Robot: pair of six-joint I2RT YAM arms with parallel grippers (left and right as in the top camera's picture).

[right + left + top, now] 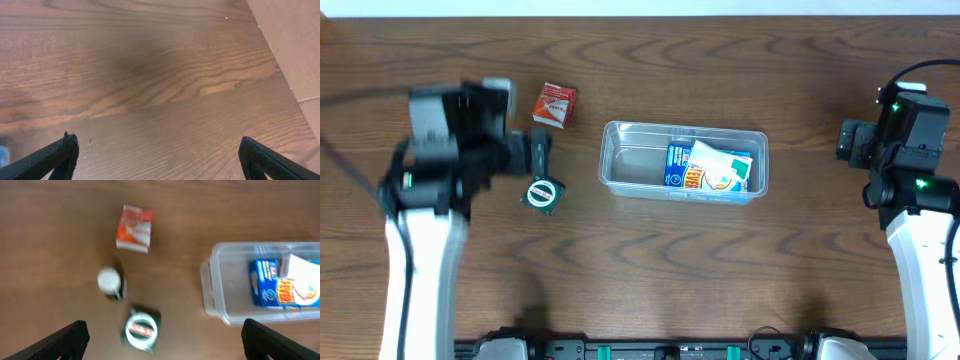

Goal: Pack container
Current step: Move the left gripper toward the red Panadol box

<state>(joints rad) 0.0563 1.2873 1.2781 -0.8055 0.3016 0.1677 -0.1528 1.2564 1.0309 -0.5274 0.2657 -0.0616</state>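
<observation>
The container (620,165), a clear shallow tub, sits mid-table and holds a blue box (678,166) and a white and red packet (720,168). It also shows at the right of the left wrist view (215,290). To its left lie a red box (554,104), a small dark bottle with a white cap (109,281) and a round green and white item (543,194). My left gripper (525,155) is open and empty, high above these loose items. In the left wrist view (165,342) the round item (141,330) lies between its fingers. My right gripper (850,145) is open and empty.
The right wrist view shows my right gripper (157,152) over bare wooden table, with a beige surface (295,50) at the upper right. The red box (135,228) is farthest from the left gripper. The bottle is mostly hidden by the left gripper in the overhead view.
</observation>
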